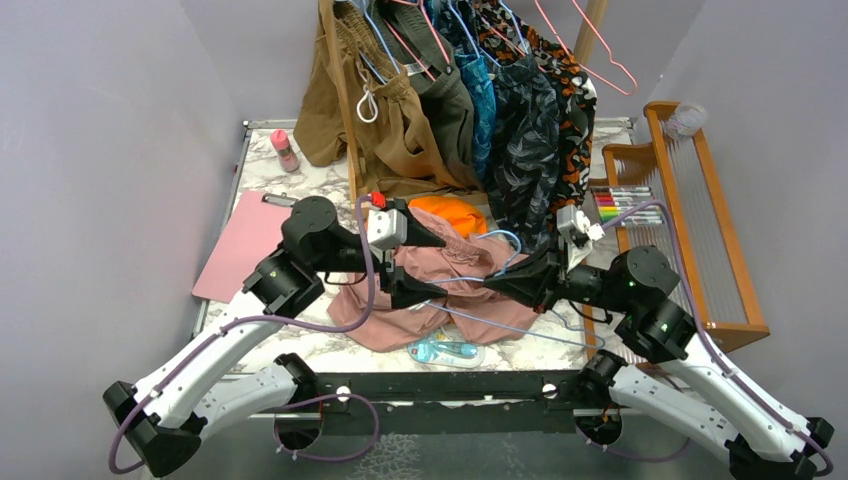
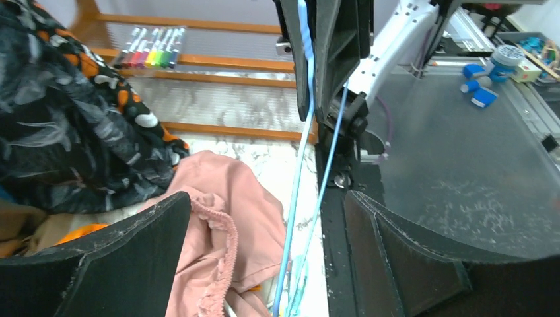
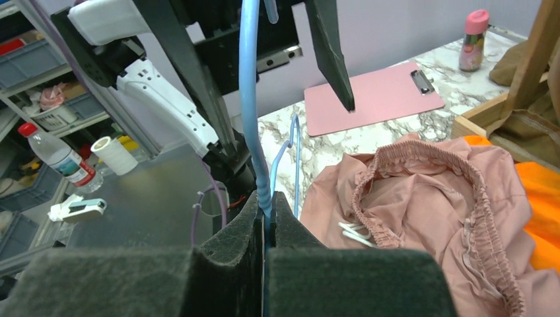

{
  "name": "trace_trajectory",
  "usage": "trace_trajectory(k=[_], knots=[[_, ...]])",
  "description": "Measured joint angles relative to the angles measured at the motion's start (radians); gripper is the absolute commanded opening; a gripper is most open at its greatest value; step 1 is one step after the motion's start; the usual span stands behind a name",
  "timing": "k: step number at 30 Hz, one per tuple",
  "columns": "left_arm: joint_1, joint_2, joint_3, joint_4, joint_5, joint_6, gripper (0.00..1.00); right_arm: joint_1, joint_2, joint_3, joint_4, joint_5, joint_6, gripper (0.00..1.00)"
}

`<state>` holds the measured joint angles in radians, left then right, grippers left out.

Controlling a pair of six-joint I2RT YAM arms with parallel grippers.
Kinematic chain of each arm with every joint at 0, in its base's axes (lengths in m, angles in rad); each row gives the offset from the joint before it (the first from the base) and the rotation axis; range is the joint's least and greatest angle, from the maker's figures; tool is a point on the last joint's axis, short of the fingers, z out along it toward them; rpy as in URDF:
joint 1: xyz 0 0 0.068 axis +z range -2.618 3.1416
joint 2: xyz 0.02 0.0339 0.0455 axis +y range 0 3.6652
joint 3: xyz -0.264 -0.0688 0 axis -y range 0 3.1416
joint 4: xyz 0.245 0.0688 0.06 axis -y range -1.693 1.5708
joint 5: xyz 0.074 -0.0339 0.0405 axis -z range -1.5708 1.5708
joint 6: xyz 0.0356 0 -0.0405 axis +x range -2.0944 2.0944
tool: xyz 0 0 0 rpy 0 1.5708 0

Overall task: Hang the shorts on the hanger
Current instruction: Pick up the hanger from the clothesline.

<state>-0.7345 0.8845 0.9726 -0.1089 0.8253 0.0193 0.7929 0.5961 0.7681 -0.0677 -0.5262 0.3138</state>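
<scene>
Two foam-padded hands: my right hand (image 3: pixel 265 211) pinches the thin blue wire hanger (image 3: pixel 249 99); my left hand (image 2: pixel 267 198) gapes wide over soft, gathered pink shorts (image 3: pixel 422 191) on the marble desk (image 3: pixel 370 139).

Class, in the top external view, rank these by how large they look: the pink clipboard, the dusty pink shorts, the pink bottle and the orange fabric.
1. dusty pink shorts
2. pink clipboard
3. orange fabric, only partly showing
4. pink bottle, farther back, so it may look smaller
</scene>
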Motion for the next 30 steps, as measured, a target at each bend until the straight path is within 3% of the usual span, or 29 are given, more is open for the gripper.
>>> trace_trajectory(k=[7, 12, 15, 20, 25, 27, 30], knots=[[-0.027, 0.05, 0.003, -0.008, 0.083, 0.01, 0.72, 0.0, 0.029, 0.0, 0.024, -0.023, 0.0, 0.01], [-0.066, 0.093, 0.019, -0.032, 0.09, 0.037, 0.52, 0.0, 0.047, 0.0, 0.023, -0.029, 0.0, 0.01], [-0.09, 0.117, 0.02, -0.059, 0.08, 0.059, 0.36, 0.0, 0.047, 0.002, 0.022, -0.03, 0.0, 0.01], [-0.108, 0.146, 0.02, -0.084, 0.048, 0.089, 0.01, 0.0, 0.046, 0.013, 0.021, -0.039, 0.0, 0.01], [-0.111, 0.156, 0.029, -0.102, 0.027, 0.107, 0.0, 0.0, 0.059, 0.032, -0.008, -0.035, -0.003, 0.3], [-0.113, 0.158, 0.036, -0.103, 0.016, 0.114, 0.0, 0.0, 0.069, 0.06, -0.031, -0.035, -0.012, 0.36], [-0.113, 0.161, 0.042, -0.112, 0.006, 0.122, 0.0, 0.0, 0.086, 0.1, -0.055, -0.034, -0.023, 0.37]])
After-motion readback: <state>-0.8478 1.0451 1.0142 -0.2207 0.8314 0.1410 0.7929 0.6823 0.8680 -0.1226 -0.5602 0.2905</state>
